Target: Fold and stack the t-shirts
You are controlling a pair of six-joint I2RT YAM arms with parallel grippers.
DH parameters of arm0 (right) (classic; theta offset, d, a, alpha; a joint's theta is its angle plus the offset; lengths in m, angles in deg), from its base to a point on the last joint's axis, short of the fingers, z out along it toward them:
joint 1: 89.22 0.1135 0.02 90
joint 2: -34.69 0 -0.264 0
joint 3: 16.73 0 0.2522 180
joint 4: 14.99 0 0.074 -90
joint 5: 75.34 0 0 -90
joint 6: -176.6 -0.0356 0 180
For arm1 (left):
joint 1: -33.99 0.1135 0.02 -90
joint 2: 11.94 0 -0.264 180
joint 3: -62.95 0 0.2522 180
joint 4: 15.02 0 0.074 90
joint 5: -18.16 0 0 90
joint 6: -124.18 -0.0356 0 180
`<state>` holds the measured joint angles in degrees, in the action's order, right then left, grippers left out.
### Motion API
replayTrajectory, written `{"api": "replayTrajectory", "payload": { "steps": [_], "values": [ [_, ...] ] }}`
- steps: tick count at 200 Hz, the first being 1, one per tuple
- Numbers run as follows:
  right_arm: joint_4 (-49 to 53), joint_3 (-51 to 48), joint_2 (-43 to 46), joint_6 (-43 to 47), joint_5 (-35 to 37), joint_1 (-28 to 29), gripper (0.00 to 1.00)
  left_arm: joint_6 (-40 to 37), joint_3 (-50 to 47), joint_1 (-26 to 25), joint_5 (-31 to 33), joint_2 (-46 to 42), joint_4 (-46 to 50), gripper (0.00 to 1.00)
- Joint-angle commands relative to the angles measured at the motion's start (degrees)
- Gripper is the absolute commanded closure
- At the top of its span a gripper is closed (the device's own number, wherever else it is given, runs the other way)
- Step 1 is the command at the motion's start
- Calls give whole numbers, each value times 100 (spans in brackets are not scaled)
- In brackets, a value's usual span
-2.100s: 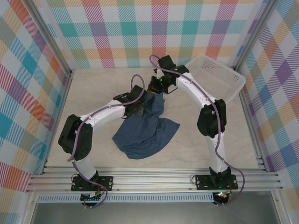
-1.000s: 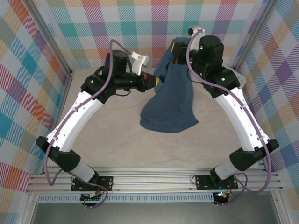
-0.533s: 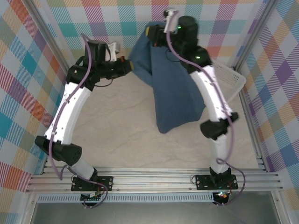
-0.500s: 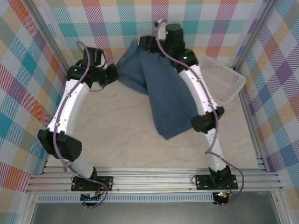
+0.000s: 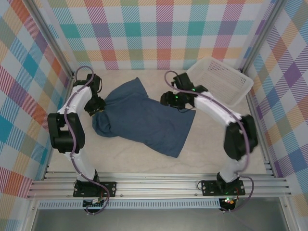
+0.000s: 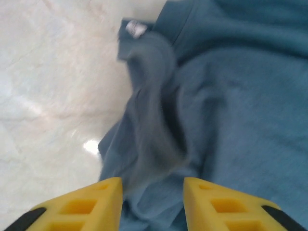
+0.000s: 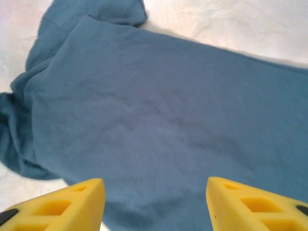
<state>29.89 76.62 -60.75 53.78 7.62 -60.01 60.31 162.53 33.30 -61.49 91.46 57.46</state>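
- Nearest the arm bases, on the near side of both hands, lies a bare strip of the pale, marbled counter (image 5: 144, 163).
- The dark slate-blue t-shirt (image 5: 144, 120) lies spread on the counter between the two hands. Its lower end reaches nearer to the bases than either hand does.
- The left hand (image 5: 99, 108) sits low at the shirt's left edge. In its wrist view the yellow fingers (image 6: 82, 207) stand apart, pinching nothing. A bunched ridge of cloth runs away from the gap between them. That ridge is blurred, so I cannot tell whether the pads touch it.
- Beyond the left hand, at the far end of that ridge, a small pale tag (image 6: 136, 30) shows on the fabric. Bare counter lies to the hand's left.
- The right hand (image 5: 169, 98) is over the shirt's far right edge. Its fingers (image 7: 62, 207) are spread wide, with smooth, flat cloth beneath and in front of them.
- Farthest back, to the right of and beyond the right hand, the white mesh basket (image 5: 219, 82) stands in the corner, apart from the shirt.
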Motion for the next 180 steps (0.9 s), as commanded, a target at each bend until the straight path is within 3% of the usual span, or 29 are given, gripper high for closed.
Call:
{"api": "replayTrajectory", "payload": {
  "steps": [1,23,37,65,92,119,133,158,166,180],
  "values": [
    [-101,-1096,759,-188,88,-10,39,139,-540,-229,194,-945,145,55],
    [327,-1942,1010,-341,-595,-2,36,506,-1338,-230,-467,-1543,135,51],
    [456,-2251,845,-413,-1094,21,36,677,-1731,-215,-574,-1715,141,48],
    [513,-2504,291,-345,-1728,67,36,825,-2279,253,-1112,-1717,-485,46],
    [657,-2498,-211,-440,-1941,76,37,743,-2068,477,-1227,-1152,-476,46],
    [311,-2702,-328,-699,-1936,76,45,670,-2195,478,-1342,-881,-897,47],
    [161,-2738,-401,-848,-1872,76,55,624,-2234,474,-1452,-707,-1222,57],
    [-67,-2674,-397,-1100,-1722,74,86,622,-2178,443,-1603,-660,-1527,94],
    [-40,-2598,-329,-1112,-1575,76,94,566,-2109,419,-1551,-718,-1468,100],
    [185,-2415,-72,-1074,-1117,67,100,434,-2024,353,-1370,-952,-1292,100]
  ]
}}
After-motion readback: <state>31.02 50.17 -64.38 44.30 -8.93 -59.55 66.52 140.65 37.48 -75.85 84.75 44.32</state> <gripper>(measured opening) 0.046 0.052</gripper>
